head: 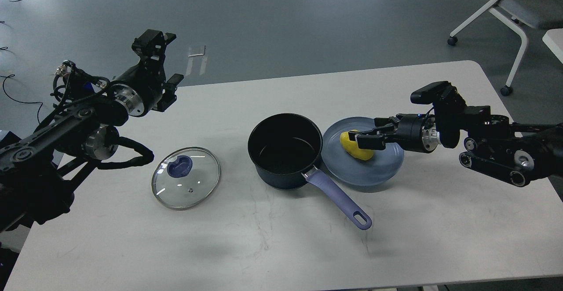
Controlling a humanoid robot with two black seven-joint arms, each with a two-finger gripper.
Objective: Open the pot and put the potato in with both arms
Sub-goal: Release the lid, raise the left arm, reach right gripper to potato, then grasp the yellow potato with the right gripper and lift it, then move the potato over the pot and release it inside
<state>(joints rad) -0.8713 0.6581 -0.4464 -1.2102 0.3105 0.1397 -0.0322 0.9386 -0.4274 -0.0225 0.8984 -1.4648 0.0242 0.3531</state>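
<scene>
A dark blue pot (285, 149) with a lavender handle (341, 201) stands open and empty at the table's middle. Its glass lid (186, 177) with a blue knob lies flat on the table to the pot's left. A yellow potato (355, 146) lies on a blue plate (382, 168) right of the pot. My right gripper (360, 136) reaches in from the right, its fingers open just above the potato. My left gripper (156, 58) is open and empty, raised above the table's far left edge, well away from the lid.
The white table (281, 247) has free room in front of the pot. A white chair (510, 9) stands on the grey floor at the far right. Cables lie on the floor at the far left.
</scene>
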